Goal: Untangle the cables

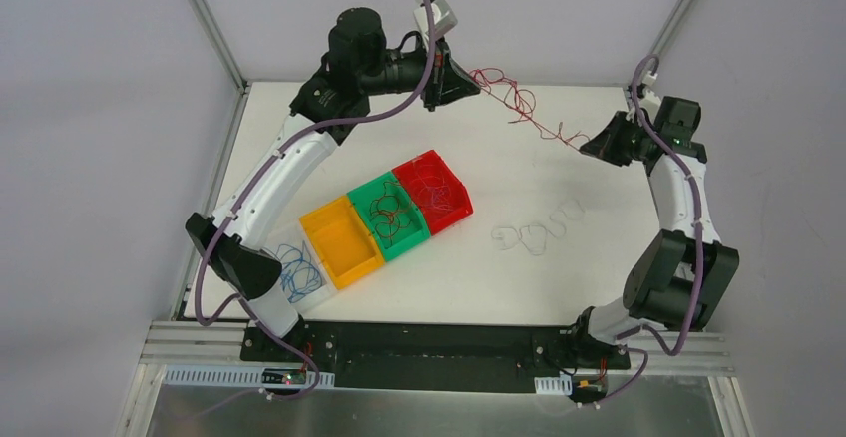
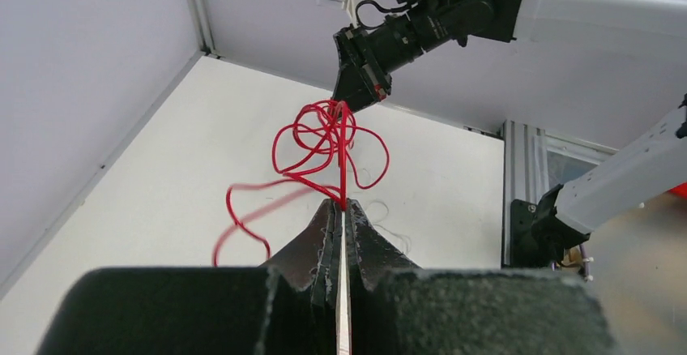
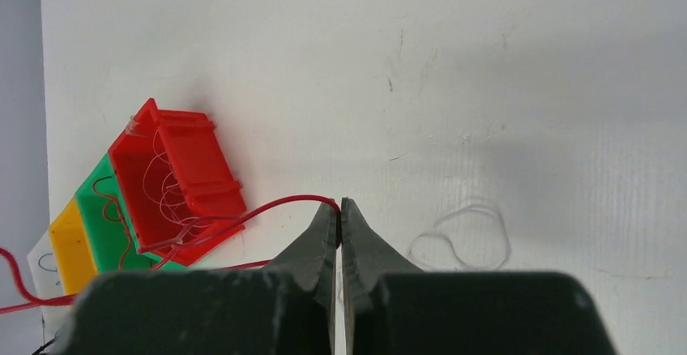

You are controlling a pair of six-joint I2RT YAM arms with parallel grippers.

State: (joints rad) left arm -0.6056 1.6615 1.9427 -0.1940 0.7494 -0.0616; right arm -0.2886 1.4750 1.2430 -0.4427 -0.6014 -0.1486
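A bright red cable (image 1: 519, 106) hangs curly above the table's far side, stretched between my two grippers. My left gripper (image 1: 467, 80) is shut on one end; in the left wrist view the cable (image 2: 328, 140) runs from its tips (image 2: 343, 203) to the right gripper. My right gripper (image 1: 591, 144) is shut on the other end, seen in the right wrist view (image 3: 339, 203) with the red cable (image 3: 267, 207) leading left. A white cable (image 1: 534, 234) lies loose on the table, also in the right wrist view (image 3: 462, 237). Blue cable (image 1: 297, 267) lies in a clear bin, dark red-brown cable (image 1: 391, 213) in the green bin.
A row of bins sits left of centre: clear (image 1: 324, 292), yellow (image 1: 342, 241), green (image 1: 371, 198), red (image 1: 433, 192). The red bin holds thin wire. Aluminium frame posts stand at the far corners, with grey walls behind.
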